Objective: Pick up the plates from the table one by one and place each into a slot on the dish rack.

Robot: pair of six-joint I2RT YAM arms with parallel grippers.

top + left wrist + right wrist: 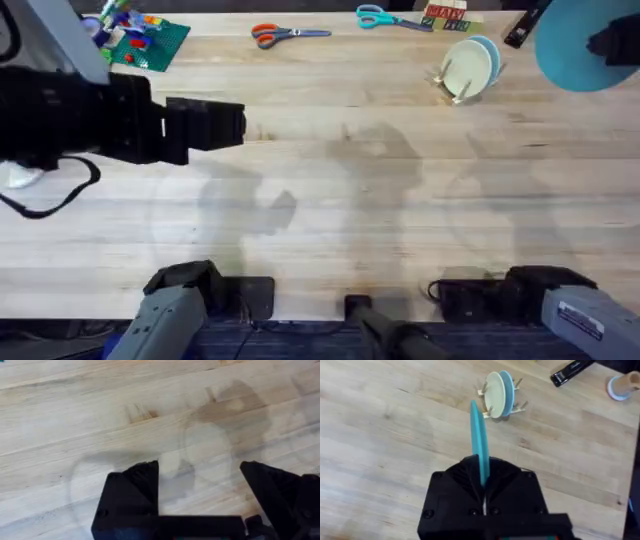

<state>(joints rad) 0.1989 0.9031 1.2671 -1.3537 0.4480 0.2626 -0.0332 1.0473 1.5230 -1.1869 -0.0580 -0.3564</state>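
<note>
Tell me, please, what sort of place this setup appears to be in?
Probably a lab or workshop bench rather than a kitchen: a plank table carries scissors, toy bricks and a small dish rack, with two robot arms mounted along its edge.

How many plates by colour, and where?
Teal: 1, teal plate clamped edge-on in the right gripper.
Cream: 1, cream plate standing in the dish rack.
Sky-blue: 1, sky-blue plate standing in the rack behind the cream one.
Total: 3.

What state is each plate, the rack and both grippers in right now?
Teal-blue plate: held on edge, off the table.
Right gripper: shut on the teal-blue plate.
Left gripper: open, holding nothing.
Cream plate: upright in the rack.
Sky-blue plate: upright behind it.
Dish rack: holds two plates.
</note>
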